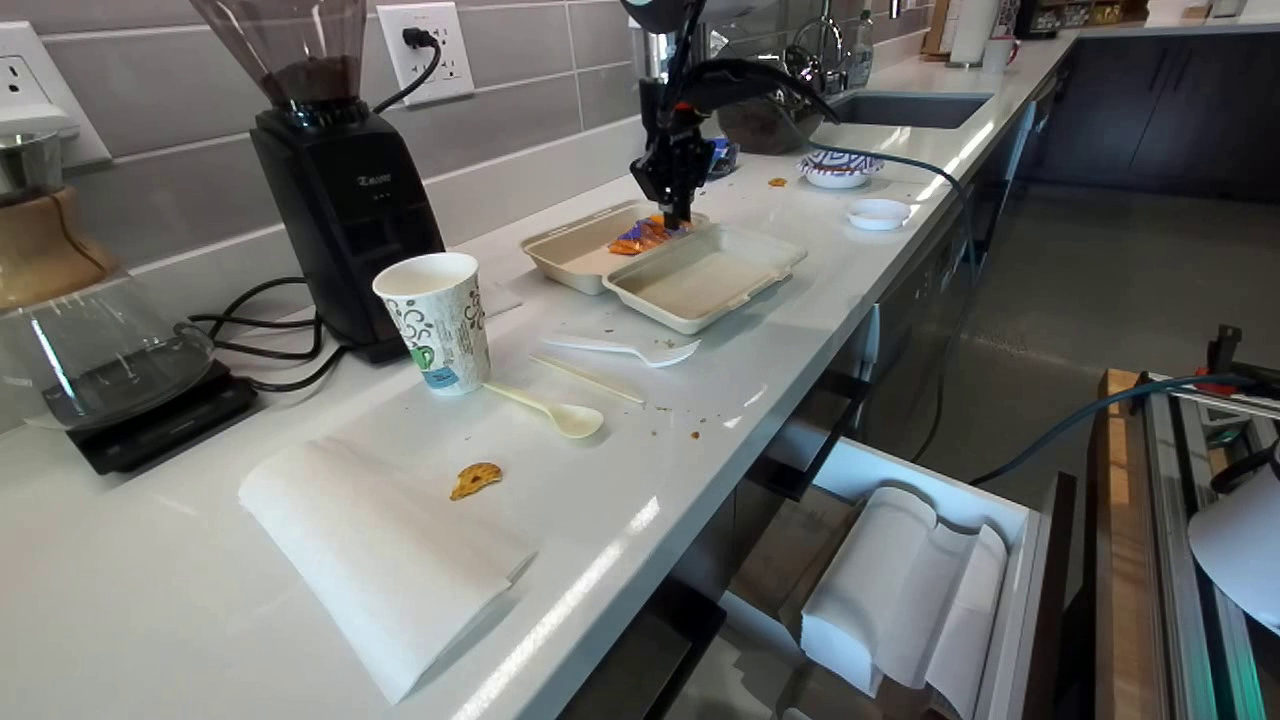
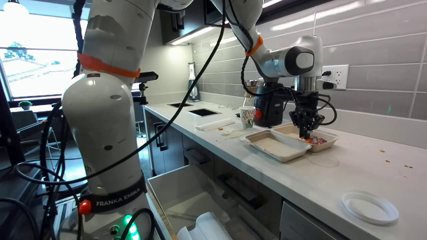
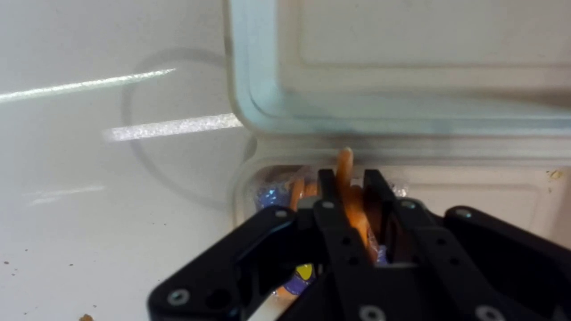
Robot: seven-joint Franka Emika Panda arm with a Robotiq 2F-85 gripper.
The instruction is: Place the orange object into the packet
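Observation:
An orange stick (image 3: 345, 162) stands between the fingers of my gripper (image 3: 350, 173) in the wrist view. It leans against one fingertip and pokes out past the tips; its lower part is hidden. A clear plastic packet (image 3: 273, 197) with blue-purple print and orange pieces lies below, in the pale rear half of a clamshell box (image 3: 473, 205). The packet also shows in both exterior views (image 1: 640, 236) (image 2: 317, 140). My gripper (image 1: 673, 222) points down onto the packet, partly covering it (image 2: 304, 136). The fingers are partly apart; whether they clamp the stick I cannot tell.
The clamshell's front half (image 1: 690, 280) lies open toward the counter edge. A paper cup (image 1: 440, 325), plastic spoon (image 1: 575, 420), orange-brown scrap (image 1: 476, 480) and white paper (image 1: 390, 560) lie farther along. A black grinder (image 1: 350, 200) stands by the wall. A white lid (image 2: 370, 207) lies near the edge.

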